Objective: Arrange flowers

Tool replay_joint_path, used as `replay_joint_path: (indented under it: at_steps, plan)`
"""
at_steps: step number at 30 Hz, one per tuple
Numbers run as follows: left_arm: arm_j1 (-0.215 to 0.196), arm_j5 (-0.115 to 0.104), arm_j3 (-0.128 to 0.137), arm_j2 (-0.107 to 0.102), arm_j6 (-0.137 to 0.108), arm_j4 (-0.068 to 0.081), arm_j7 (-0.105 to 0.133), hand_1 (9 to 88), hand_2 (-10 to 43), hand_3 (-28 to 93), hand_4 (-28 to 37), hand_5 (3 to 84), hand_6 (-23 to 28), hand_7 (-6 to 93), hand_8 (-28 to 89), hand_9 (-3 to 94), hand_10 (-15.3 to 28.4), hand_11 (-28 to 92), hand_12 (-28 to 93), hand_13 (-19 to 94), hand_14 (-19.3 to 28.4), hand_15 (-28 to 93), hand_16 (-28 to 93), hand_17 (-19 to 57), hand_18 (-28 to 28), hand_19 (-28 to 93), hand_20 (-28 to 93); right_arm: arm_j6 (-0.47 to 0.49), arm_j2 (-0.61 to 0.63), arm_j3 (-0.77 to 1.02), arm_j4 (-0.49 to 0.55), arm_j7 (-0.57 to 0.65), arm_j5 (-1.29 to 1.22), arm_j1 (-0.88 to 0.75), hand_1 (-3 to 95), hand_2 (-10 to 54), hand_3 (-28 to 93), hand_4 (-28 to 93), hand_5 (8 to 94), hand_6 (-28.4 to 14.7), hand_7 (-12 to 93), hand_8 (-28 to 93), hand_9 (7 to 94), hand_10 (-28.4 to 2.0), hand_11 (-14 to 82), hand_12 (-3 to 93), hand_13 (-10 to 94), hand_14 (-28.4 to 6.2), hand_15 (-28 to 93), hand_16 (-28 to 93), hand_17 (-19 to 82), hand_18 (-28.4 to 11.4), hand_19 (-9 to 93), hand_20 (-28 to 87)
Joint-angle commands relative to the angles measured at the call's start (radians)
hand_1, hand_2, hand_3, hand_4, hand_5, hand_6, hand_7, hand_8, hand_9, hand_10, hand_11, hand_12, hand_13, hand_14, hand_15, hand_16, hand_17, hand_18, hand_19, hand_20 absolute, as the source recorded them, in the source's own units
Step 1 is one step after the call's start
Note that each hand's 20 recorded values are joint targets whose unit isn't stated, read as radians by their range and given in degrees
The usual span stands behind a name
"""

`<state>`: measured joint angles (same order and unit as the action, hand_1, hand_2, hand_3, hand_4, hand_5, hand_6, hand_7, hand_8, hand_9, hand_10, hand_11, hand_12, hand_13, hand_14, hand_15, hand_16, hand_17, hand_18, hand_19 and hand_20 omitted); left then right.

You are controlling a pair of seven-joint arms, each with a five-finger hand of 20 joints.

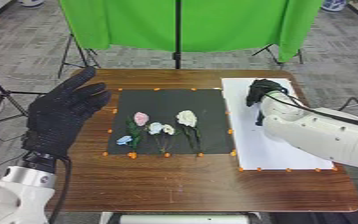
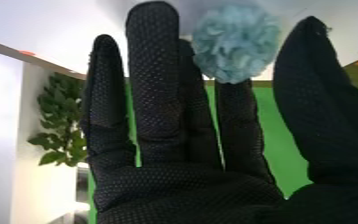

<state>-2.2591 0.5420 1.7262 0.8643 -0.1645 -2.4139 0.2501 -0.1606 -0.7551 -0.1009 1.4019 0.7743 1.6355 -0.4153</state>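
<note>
On the black mat lie a pink flower, a larger white flower, small pale flowers and a blue flower. My right hand is over the upper part of the white sheet. In the right wrist view, a fluffy pale-blue flower covers one fingertip of the right hand; the fingers are mostly straight, with the thumb apart from the bloom. Whether its stem touches the hand is hidden. My left hand is open beside the mat's left edge.
Orange markers line the mat and sheet on the brown table. A green backdrop hangs behind the table, with stands around it. Black cables run along both arms.
</note>
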Motion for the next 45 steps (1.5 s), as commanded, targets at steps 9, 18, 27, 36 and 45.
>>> replay_joint_path:
  at_steps: [9, 18, 27, 36, 45]
  plan:
    - [-0.004, 0.002, 0.001, 0.013, 0.002, 0.007, -0.02, 24.8, 6.8, 78, -20.7, 38.0, 10.1, 15.5, -10, 34.4, 21.9, 30, 12, 24, 28.4, 52, -9, -8.5, 25.8, 56, 29, -0.288, -0.015, -0.208, -0.034, 0.045, 0.108, 0.072, 56.8, -9.5, 64, -28, 81.3, 5.2, 28, -1, 93.1, -3.5, 7.2, 30.4, 88, 1.2, 44, 27, 42, -12.9, 85, 7]
    - [-0.005, 0.003, 0.007, 0.012, 0.004, 0.006, -0.031, 24.7, 6.7, 78, -20.6, 38.0, 10.1, 15.5, -10, 34.4, 21.9, 30, 12, 24, 28.4, 52, -9, -8.5, 25.7, 56, 29, -0.341, -0.018, -0.133, 0.066, 0.01, 0.104, 0.081, 56.6, -9.5, 68, -28, 83.2, 3.9, 29, 0, 93.7, -2.8, 13.3, 30.2, 90, 0.7, 48, 24, 43, -13.6, 88, 7]
    - [0.016, 0.002, 0.0, 0.015, 0.005, 0.015, -0.053, 24.7, 6.8, 78, -20.7, 38.0, 10.0, 15.6, -10, 34.4, 22.0, 30, 12, 24, 28.4, 52, -9, -8.4, 25.7, 56, 29, -0.316, -0.026, -0.044, 0.223, -0.045, 0.054, 0.018, 56.1, -9.5, 70, -28, 83.1, 2.9, 29, 1, 93.7, -3.0, 14.6, 30.5, 90, 0.5, 51, 23, 42, -14.3, 89, 7]
    - [0.02, 0.003, -0.004, 0.014, 0.005, 0.016, -0.049, 24.7, 6.8, 78, -20.8, 38.1, 10.1, 15.4, -10, 34.4, 21.9, 30, 12, 24, 28.4, 52, -9, -8.4, 25.7, 56, 29, -0.312, -0.054, -0.011, 0.285, -0.051, 0.058, -0.064, 55.7, -9.5, 71, -28, 83.1, 2.3, 28, 2, 93.7, -3.3, 14.6, 30.4, 90, 0.2, 51, 22, 42, -14.7, 89, 7]
    - [0.015, -0.003, -0.003, 0.01, -0.009, 0.017, -0.042, 24.7, 6.9, 78, -20.9, 38.1, 10.1, 15.5, -10, 34.4, 22.0, 30, 12, 24, 28.4, 52, -9, -8.4, 25.7, 56, 28, -0.327, -0.079, -0.031, 0.299, -0.051, 0.063, -0.085, 55.6, -9.5, 71, -28, 82.9, 2.3, 29, 2, 93.7, -3.4, 14.9, 30.4, 89, 0.0, 52, 22, 42, -14.9, 89, 7]
